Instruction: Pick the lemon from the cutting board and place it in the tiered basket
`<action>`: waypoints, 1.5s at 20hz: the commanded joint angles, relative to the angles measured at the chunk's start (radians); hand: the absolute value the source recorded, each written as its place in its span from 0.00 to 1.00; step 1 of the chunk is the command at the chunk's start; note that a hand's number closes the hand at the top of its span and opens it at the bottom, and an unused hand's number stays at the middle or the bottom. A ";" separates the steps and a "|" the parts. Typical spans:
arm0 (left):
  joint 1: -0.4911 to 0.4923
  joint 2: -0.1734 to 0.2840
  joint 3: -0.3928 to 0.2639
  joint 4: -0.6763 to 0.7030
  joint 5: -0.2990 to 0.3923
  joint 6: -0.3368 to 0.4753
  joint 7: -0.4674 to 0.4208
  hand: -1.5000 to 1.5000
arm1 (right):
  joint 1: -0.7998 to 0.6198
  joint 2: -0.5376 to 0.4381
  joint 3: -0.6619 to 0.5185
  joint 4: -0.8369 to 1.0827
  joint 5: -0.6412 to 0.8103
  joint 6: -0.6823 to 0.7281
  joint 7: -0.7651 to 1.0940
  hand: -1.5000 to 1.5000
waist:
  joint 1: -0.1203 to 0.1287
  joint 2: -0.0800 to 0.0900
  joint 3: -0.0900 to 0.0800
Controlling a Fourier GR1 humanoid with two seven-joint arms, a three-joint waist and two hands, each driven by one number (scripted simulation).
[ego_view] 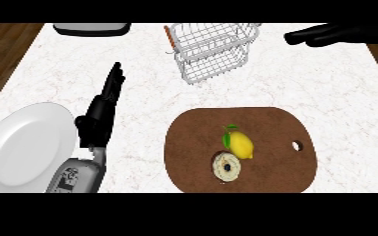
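Observation:
A yellow lemon (241,144) with a green leaf lies near the middle of the brown cutting board (199,135). The white wire tiered basket (214,50) stands behind the board on the counter. My right hand (328,34) shows at the upper right edge, level with the basket and far from the lemon, fingers stretched out to the left. My left hand (103,107) rests open at the left of the board, fingers pointing up, holding nothing.
A sprinkled white donut (227,166) lies on the board just in front of the lemon. A white plate (33,145) sits at the left edge beside my left forearm. A grey and black appliance (91,28) stands at the back left.

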 commanded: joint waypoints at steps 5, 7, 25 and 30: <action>0.048 -0.004 -0.031 -0.097 -0.024 0.014 0.045 0.50 | 0.078 0.064 0.036 -0.316 0.330 0.133 -0.077 0.00 | -0.005 0.002 -0.001; 0.041 0.047 0.023 -0.094 0.013 -0.028 0.057 0.50 | 0.123 0.072 0.070 -0.381 0.374 0.126 -0.089 0.00 | -0.013 0.002 -0.002; 0.025 -0.046 -0.010 -0.042 -0.053 0.027 0.036 0.50 | 0.222 -0.044 0.265 -0.434 0.848 0.015 -0.388 0.00 | -0.014 0.006 -0.002; 0.012 -0.048 -0.002 -0.033 -0.060 0.018 0.017 0.50 | 0.249 -0.093 0.355 -0.411 1.028 -0.149 -0.530 0.00 | -0.016 0.006 -0.002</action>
